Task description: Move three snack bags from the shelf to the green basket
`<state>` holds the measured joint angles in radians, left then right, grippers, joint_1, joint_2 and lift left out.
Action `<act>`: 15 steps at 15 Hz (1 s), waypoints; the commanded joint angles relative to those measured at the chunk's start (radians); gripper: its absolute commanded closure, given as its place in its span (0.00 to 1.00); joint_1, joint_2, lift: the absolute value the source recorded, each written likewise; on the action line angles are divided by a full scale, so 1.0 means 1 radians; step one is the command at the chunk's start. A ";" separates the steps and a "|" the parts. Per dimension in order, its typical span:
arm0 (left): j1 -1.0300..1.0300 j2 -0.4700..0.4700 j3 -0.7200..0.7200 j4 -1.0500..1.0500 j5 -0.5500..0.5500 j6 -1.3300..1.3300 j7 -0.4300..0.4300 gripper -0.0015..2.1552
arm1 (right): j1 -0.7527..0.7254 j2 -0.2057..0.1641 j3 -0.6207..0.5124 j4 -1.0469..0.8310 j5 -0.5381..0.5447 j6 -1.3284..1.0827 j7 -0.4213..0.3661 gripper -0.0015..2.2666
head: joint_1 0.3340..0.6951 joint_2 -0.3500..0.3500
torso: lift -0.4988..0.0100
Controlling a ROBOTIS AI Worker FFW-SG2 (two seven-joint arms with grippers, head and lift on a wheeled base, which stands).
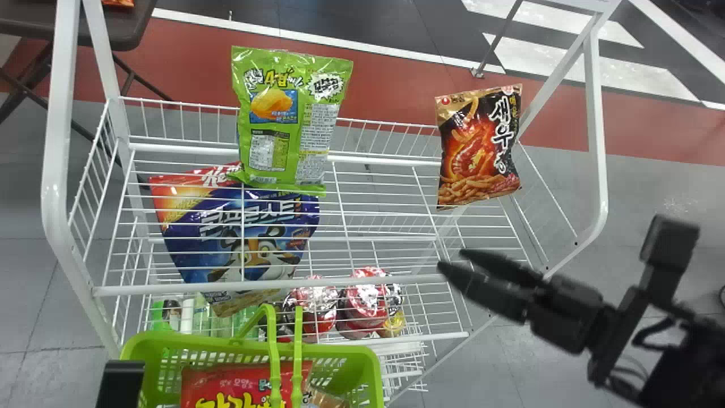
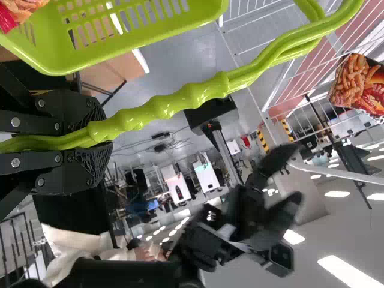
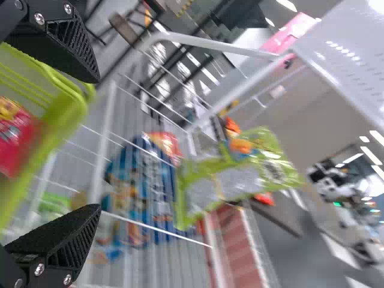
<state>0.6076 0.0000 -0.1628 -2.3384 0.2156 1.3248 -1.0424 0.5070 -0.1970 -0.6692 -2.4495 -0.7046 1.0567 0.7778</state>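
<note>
Head view: green bag [image 1: 289, 119] and black bag [image 1: 478, 147] stand upright on the top tier of the shelf [image 1: 277, 285], by the back rail, L and R of each other, well apart. Step in hand is prob. the next pick: both bags are out of the basket [image 1: 365, 371] and the R pincer [image 1: 452, 259] is open w/ nothing in it, just beside the shelf's front R corner. Next move, my guess: lift that pincer over the front rail, line up w/ one bag, close gently on an edge, then carry it across to the basket. Black bag looks nearer; R wrist view faces the green one but is smeared, so can't say which is meant.

Basket sits in front of the shelf's L part, hung by its handle [image 2: 198, 96], which the L pincer [image 2: 108, 139] has closed on. Inside: red bag [image 1: 226, 388] and, next to it, a brown packet [image 1: 325, 399], mostly cut off, so count in there is uncertain. If it tips or swings, the drop gets harder; L arm should hold it level.

Shelf's lower levels, seen thru the wires: big blue bag [image 1: 249, 232] on the L, red-lidded cups [image 1: 365, 300] to the R of it. Prob. no part of this pick; leave alone.
</note>
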 commanded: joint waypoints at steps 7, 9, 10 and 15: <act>-0.015 -0.003 -0.004 0.021 -0.004 0.003 0.001 0.81 | -0.321 -0.113 0.263 0.385 0.358 -0.514 -0.321 0.10 | 1.00 0.00 | 0.90; -0.019 -0.003 -0.003 0.025 -0.004 0.003 0.001 0.81 | -0.384 -0.131 0.287 0.495 0.399 -0.566 -0.365 0.07 | 1.00 0.00 | 0.90; -0.020 -0.003 -0.001 0.025 -0.004 0.003 0.001 0.81 | -0.416 -0.147 0.303 0.554 0.409 -0.566 -0.374 0.07 | 1.00 0.00 | 0.90; -0.022 -0.003 0.002 0.024 -0.004 0.006 0.001 0.81 | -0.501 -0.179 0.381 0.742 0.488 -0.563 -0.439 0.08 | 1.00 0.00 | 0.90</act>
<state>0.5860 0.0000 -0.1610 -2.3133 0.2116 1.3309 -1.0415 0.0322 -0.3663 -0.3115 -1.7671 -0.2306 0.4908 0.3413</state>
